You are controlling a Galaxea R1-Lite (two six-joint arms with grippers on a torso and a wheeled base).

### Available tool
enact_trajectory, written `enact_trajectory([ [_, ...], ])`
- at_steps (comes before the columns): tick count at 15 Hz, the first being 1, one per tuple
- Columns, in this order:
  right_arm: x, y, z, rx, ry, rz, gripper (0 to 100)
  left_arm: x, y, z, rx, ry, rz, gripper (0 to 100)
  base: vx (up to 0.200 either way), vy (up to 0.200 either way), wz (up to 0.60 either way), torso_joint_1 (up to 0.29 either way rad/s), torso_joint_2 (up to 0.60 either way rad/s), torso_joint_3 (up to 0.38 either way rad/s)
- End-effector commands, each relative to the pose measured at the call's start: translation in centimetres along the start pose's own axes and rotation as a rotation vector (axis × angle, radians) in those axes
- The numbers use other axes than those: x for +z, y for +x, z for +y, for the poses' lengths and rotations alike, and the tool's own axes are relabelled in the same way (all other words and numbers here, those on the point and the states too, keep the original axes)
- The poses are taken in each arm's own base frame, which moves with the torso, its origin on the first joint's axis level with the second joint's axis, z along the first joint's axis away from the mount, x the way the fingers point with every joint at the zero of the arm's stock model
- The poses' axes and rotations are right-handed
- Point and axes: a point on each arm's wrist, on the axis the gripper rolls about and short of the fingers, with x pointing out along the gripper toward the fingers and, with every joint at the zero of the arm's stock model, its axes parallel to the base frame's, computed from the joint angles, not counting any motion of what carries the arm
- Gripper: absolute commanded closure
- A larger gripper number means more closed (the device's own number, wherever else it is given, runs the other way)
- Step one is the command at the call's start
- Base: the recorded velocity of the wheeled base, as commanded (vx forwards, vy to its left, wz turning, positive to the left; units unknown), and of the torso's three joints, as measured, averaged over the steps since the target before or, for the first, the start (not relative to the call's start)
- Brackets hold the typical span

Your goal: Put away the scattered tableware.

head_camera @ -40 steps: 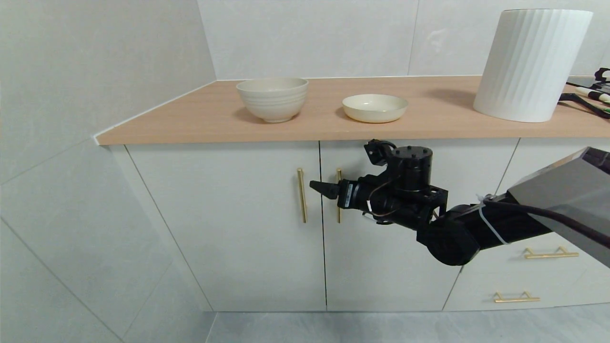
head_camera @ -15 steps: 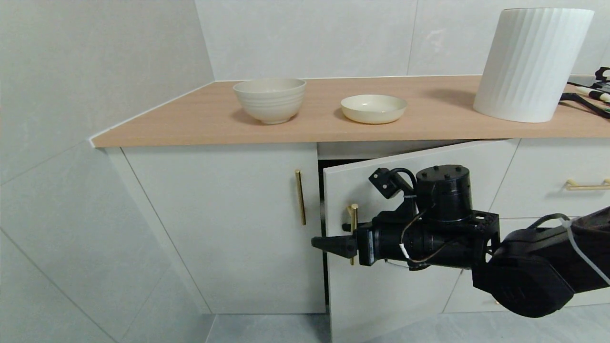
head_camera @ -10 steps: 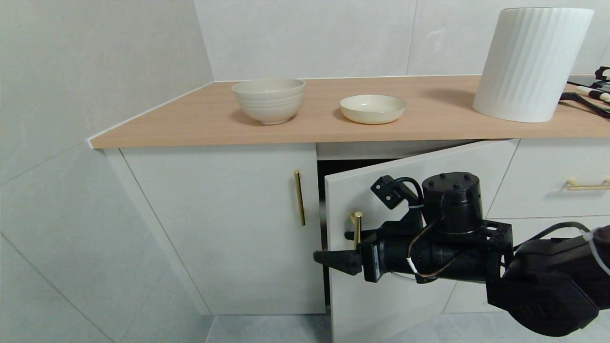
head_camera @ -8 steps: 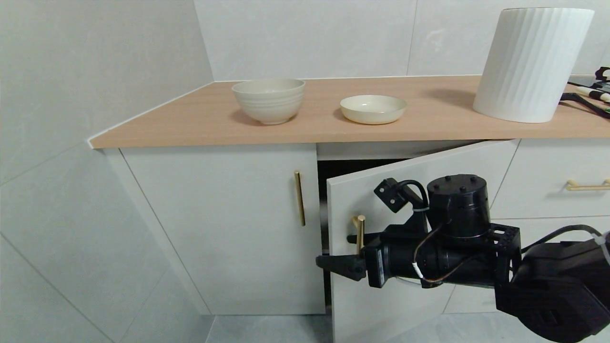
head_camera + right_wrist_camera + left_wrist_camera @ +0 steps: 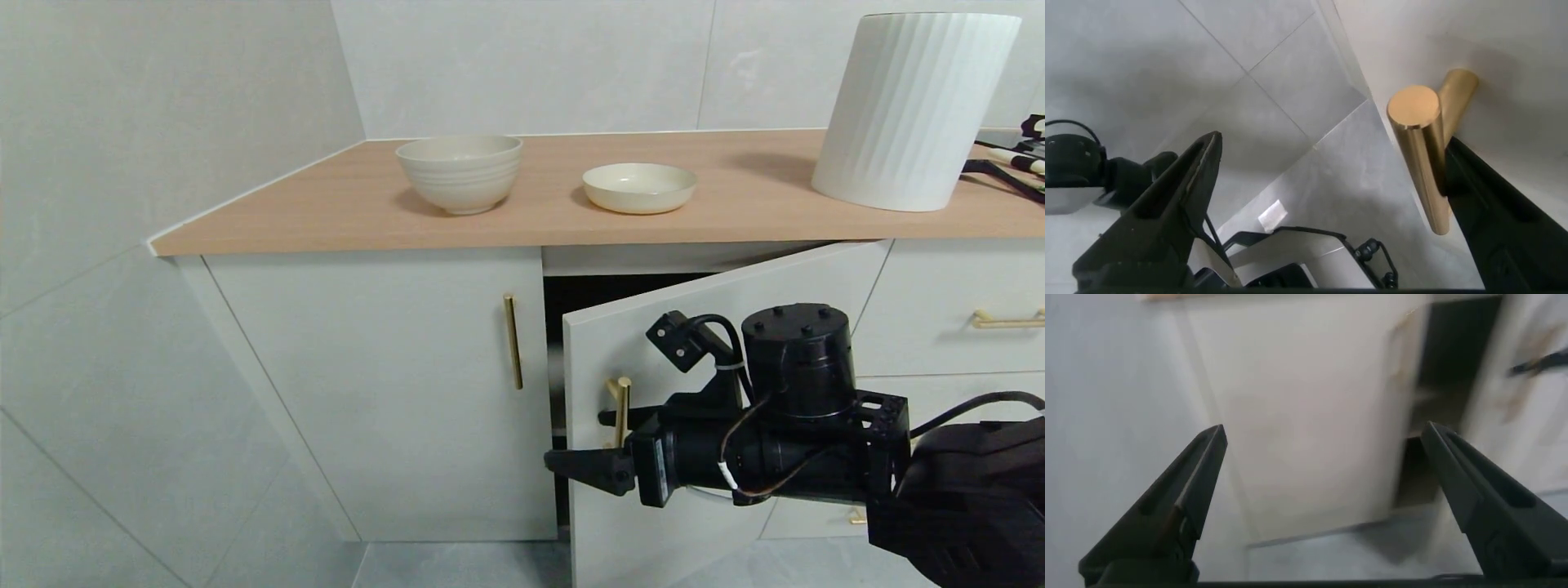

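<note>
Right pincer [image 5: 575, 441]: I am seeing it standing wide open, brass handle [image 5: 623, 406] sitting between its fingers, unclamped.

Kitchen: tiled walls [image 5: 531, 65], wooden countertop [image 5: 326, 214] with bowl [image 5: 459, 171] and dish [image 5: 639, 186], white cabinets [image 5: 367, 367], brass handles [image 5: 512, 341].

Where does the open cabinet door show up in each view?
Head view: open door, under the counter, beside the closed door.
Left wrist view: blurred pale panel beside the dark opening.
Right wrist view: pale surface behind the gold handle.
Shared landmark: that gold handle.
</note>
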Motion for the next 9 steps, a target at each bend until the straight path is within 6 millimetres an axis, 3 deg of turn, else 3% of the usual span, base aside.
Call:
enact_trajectory([
  [1, -0.7, 0.3, 1.3, 0.039, -0.011, 0.028, 0, 7.1, 7.6, 0.9, -0.172, -0.065, 0.193, 0, 0.000, 0.000, 0.00, 0.000, 0.00, 0.000],
  [3, -1.0, 0.3, 1.3, 0.039, -0.008, 0.037, 0, 7.3, 13.2, 1.3, -0.229, -0.040, 0.281, 0, 0.000, 0.000, 0.00, 0.000, 0.00, 0.000],
  [6, -1.2, 0.3, 1.2, 0.038, -0.006, 0.045, 0, 5.4, 19.7, -1.4, -0.424, -0.031, 0.340, 0, 0.000, 0.000, 0.00, 0.000, 0.00, 0.000],
  [9, -1.4, 0.3, 1.5, 0.045, -0.007, 0.051, 0, 3.6, 22.9, -4.3, -0.537, -0.038, 0.365, 0, 0.000, 0.000, 0.00, 0.000, 0.00, 0.000],
])
